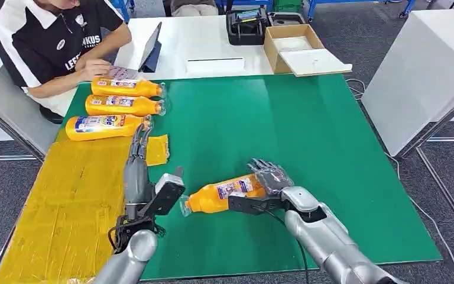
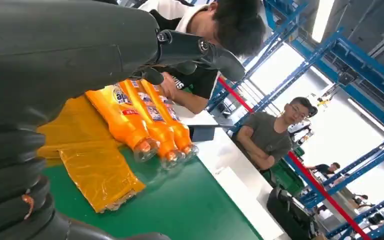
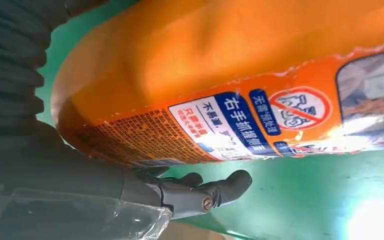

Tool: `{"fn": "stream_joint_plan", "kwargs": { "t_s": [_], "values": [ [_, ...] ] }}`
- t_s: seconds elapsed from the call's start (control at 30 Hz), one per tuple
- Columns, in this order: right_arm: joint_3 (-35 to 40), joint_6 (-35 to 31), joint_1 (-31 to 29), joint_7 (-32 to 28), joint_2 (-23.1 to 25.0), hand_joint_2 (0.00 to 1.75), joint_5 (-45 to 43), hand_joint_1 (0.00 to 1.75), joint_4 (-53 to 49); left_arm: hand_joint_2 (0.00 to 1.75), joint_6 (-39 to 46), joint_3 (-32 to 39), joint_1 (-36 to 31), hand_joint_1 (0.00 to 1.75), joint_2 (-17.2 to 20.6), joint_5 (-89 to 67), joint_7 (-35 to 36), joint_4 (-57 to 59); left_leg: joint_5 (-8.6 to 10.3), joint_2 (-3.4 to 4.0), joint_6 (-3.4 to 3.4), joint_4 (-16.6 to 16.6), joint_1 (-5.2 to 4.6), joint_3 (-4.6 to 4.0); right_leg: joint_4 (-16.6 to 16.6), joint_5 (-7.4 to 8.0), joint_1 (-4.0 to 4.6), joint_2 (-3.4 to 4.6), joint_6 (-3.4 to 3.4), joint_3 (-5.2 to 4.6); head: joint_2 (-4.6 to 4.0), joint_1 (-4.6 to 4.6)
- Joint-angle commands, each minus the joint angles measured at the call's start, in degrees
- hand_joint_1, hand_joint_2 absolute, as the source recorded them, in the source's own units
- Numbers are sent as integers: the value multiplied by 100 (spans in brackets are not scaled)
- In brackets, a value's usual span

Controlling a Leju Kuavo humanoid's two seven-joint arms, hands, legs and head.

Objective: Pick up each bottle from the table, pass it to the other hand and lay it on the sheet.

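Observation:
My right hand (image 1: 269,177) grips an orange bottle (image 1: 224,196) around its body, low over the green table (image 1: 307,154), with the cap end pointing toward my left arm. In the right wrist view the bottle (image 3: 230,75) sits against the palm, the fingers (image 3: 200,192) beneath it. I cannot tell whether it touches the table. My left hand (image 1: 137,155) holds nothing and is raised with straight fingers over the edge of the yellow sheet (image 1: 77,195). Three more orange bottles (image 1: 124,106) lie side by side at the sheet's far end; the left wrist view shows these bottles (image 2: 145,120) too.
A small yellow scrap (image 1: 157,149) lies on the green beside my left hand. A person (image 1: 53,41) sits at the far left corner with a tablet (image 1: 151,56). A cardboard box (image 1: 295,47) and black case (image 1: 247,26) stand on the white table behind.

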Motion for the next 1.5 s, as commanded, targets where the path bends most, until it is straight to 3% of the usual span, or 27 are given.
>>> {"fn": "stream_joint_plan", "kwargs": {
  "t_s": [0.03, 1.07, 1.33, 1.5],
  "values": [
    [538, -326, 278, -264, -110, 175, 269, 175, 202, 175, 84, -7, -48, 0, 97, 129, -120, 269, 0, -11, -8, -6, 0, 11, -6, -3, 1, -21, -1, 15, 0, 0],
    [359, -481, 135, -192, 79, 175, 287, 175, 398, 175, 112, 132, -45, 0, 66, 230, -150, 424, -9, 2, -12, -6, -3, 7, -3, -2, -3, -11, -6, 11, 0, -2],
    [-372, -1584, 418, -90, 440, 175, -168, 175, 27, 175, 97, 318, 198, 0, 236, 456, -421, 261, -13, 21, -17, -7, -4, 6, -2, -1, -4, 2, -7, 5, 0, 0],
    [-1310, -2615, 1117, -331, 699, 175, -783, 175, -1259, 175, 6, 299, 831, 0, 376, 1046, -663, -237, -16, 17, -14, -3, -4, -13, 7, -9, -5, 5, -10, -12, 0, 0]
  ]
}}
